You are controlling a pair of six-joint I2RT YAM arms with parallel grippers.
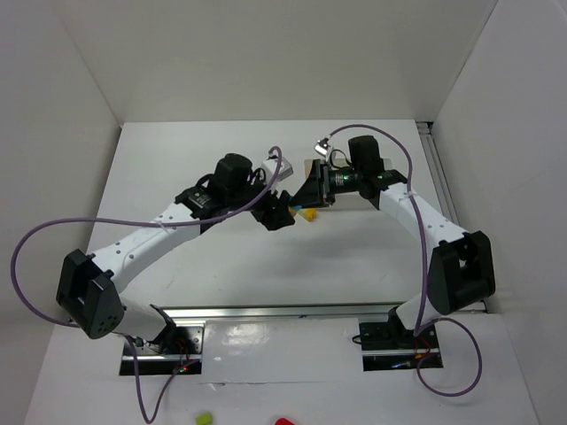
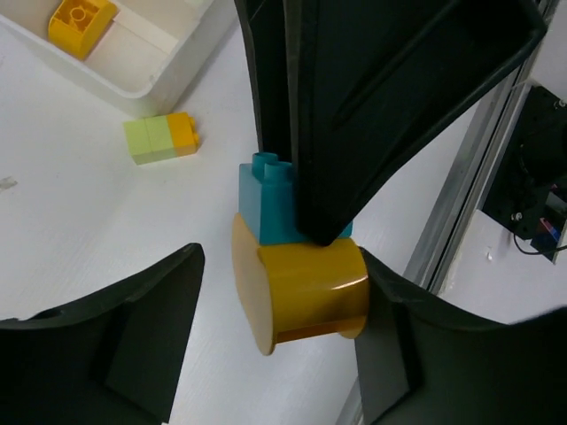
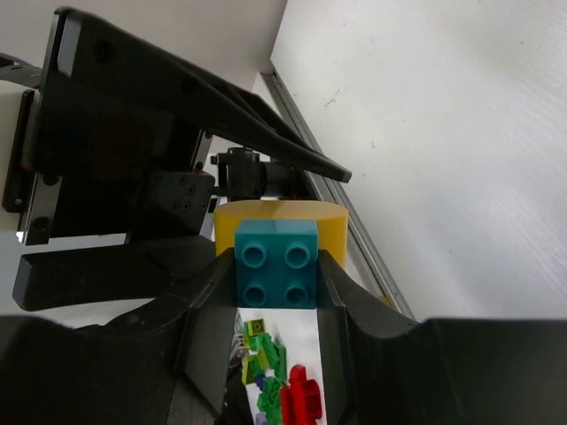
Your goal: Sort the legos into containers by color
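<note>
My right gripper (image 3: 275, 266) is shut on a cyan-blue brick (image 3: 275, 274) that has a rounded yellow brick (image 3: 279, 217) stuck to it. It holds the pair above the table. In the left wrist view the yellow brick (image 2: 306, 292) sits between my left gripper's (image 2: 282, 270) open fingers; the right finger (image 2: 399, 336) touches it and the left finger stands apart. The cyan brick (image 2: 270, 208) is above it. In the top view both grippers (image 1: 282, 212) (image 1: 312, 197) meet mid-table. The white tray (image 2: 142, 84) holds a yellow brick (image 2: 80, 19).
A lime-and-orange stacked brick (image 2: 161, 138) lies on the table beside the tray. The right rail (image 2: 461, 204) runs far to the right of the held pair. Several green bricks and a red one (image 3: 297, 398) lie below in the right wrist view. White walls enclose the table.
</note>
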